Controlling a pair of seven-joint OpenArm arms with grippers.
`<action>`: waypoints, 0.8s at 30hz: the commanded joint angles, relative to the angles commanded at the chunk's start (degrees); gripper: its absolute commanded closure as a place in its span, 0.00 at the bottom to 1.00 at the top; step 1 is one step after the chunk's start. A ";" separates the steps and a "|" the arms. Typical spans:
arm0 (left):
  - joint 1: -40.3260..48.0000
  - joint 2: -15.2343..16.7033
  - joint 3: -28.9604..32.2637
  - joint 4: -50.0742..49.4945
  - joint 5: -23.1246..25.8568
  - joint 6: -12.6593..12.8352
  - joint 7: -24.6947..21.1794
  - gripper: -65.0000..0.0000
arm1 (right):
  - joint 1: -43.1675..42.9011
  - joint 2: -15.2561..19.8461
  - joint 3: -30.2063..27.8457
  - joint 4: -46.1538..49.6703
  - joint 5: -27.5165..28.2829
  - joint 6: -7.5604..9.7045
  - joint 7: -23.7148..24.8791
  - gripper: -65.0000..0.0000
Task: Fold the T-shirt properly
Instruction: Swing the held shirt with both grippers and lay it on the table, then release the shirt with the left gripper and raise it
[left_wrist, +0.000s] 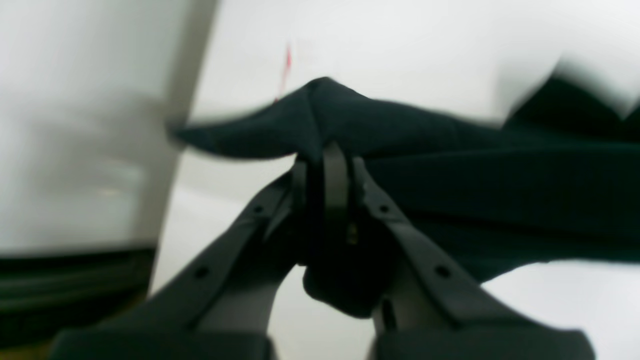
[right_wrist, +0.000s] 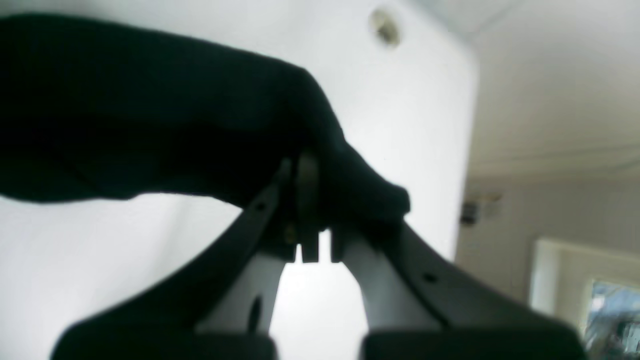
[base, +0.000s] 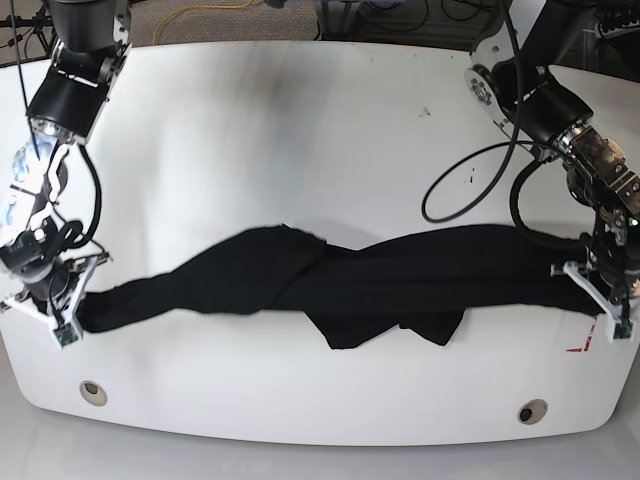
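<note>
The left gripper was seen clenched on a bunched corner of the shirt, w/ a wad of cloth pinched between the fingertips and a peak of fabric standing up past them. The right gripper was likewise clamped on a fold of cloth, w/ a lump draped over one finger. Both wrist views were blurred, so depth of bite could not be judged.

In the base view the left gripper was at the table's right edge and the right gripper at its left edge. The shirt was stretched between them as a long, narrow, rumpled band across the near half of the table. It was twisted near the middle, w/ a layer crossed over approx. at center and two loose flaps hanging toward the near edge. No print was visible, so the face-up side could not be told.

Risks, as judged:
- The twist could be locked in if the cloth were laid down as is; a crooked fold would result.
- A thin pinch could slip under more tension, and one end would drop.
- Only one layer might be held per side, so the rest could sag and bunch.
- A loose black cable lay near the left arm and could be snagged on a sweep inward.
- The flaps near the front edge could be dragged off the table.
</note>
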 joint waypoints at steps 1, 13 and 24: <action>1.14 0.00 -0.88 0.00 0.09 -1.05 0.00 1.00 | -1.14 -0.53 0.44 0.35 0.00 0.00 0.00 1.00; 15.03 -3.25 -6.24 -0.53 0.18 -1.27 -0.18 1.00 | -13.45 -4.75 4.22 1.14 0.09 0.00 0.09 1.00; 21.80 -3.34 -5.89 -1.49 0.18 -1.27 -0.18 1.00 | -17.85 -6.77 4.22 1.14 0.00 0.00 0.09 1.00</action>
